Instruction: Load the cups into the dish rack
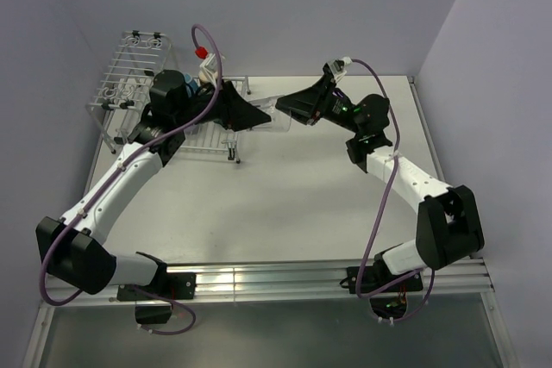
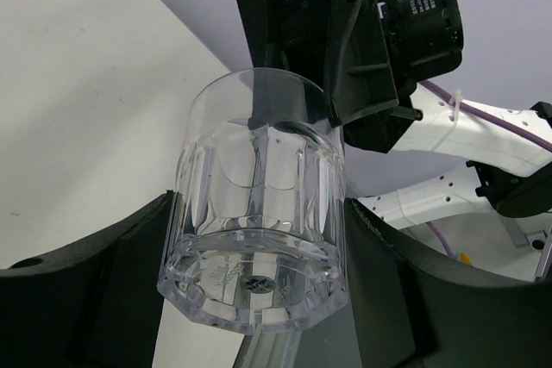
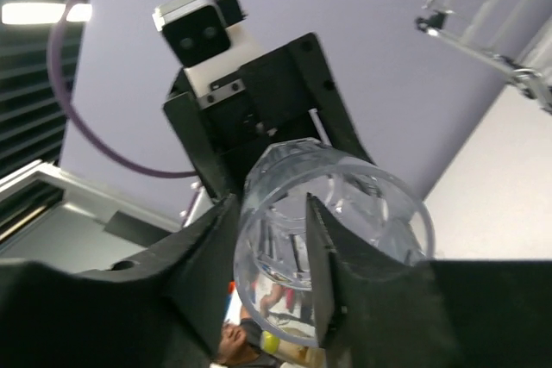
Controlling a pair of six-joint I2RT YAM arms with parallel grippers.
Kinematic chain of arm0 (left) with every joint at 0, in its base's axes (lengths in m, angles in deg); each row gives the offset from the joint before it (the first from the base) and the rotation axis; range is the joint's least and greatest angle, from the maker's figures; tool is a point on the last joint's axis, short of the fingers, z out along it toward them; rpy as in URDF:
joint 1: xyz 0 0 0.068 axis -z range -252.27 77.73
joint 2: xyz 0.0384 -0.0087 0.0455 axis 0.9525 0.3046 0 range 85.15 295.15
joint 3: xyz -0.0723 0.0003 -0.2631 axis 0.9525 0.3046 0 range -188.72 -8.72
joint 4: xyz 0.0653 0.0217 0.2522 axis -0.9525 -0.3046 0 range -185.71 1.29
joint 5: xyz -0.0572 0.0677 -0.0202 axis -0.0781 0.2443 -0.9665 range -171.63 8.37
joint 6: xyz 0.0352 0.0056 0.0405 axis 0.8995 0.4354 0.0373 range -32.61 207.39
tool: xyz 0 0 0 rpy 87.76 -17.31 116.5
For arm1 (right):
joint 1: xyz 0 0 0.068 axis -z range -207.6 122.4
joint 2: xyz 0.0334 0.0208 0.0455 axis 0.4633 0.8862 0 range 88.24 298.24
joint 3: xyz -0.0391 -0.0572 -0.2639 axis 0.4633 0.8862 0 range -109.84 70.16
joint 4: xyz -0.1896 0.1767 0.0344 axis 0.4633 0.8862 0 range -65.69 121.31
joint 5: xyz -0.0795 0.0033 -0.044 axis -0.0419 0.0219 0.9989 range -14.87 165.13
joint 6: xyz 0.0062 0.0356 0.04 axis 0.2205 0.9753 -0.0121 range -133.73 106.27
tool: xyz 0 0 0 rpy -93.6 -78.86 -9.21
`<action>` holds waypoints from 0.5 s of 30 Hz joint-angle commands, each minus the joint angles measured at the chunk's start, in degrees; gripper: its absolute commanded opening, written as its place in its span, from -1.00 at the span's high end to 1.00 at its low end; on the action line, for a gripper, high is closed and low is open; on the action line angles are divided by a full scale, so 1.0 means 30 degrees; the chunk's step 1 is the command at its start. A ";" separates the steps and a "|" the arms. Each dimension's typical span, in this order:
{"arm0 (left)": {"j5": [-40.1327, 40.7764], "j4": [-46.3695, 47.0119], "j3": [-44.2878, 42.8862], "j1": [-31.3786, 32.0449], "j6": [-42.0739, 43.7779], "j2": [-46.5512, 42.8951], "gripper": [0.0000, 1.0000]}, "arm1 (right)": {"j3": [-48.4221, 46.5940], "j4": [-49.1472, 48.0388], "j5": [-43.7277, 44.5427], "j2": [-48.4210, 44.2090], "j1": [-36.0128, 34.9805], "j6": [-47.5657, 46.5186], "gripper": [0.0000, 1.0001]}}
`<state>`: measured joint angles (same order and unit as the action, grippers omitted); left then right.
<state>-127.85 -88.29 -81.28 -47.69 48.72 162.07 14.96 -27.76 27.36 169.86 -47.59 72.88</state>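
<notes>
the clear tumbler (image 2: 259,213) hangs in the air above the table (image 1: 302,196), just right of the dish rack (image 1: 129,75). the left gripper (image 2: 259,299) is clamped on its base, a finger against each side; the right gripper (image 3: 269,239) has its jaws parted across the rim, one finger inside the glass, one outside
</notes>
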 commanded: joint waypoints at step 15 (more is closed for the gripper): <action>1.0994 -1.1265 -0.5695 -0.2187 0.5624 -0.0160 1.00 | -0.1726 1.7345 0.8123 -0.5907 0.1594 -1.2545 0.01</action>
<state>-112.57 -111.24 -92.58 -54.01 58.81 160.00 13.60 9.72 42.20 155.35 -43.37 46.36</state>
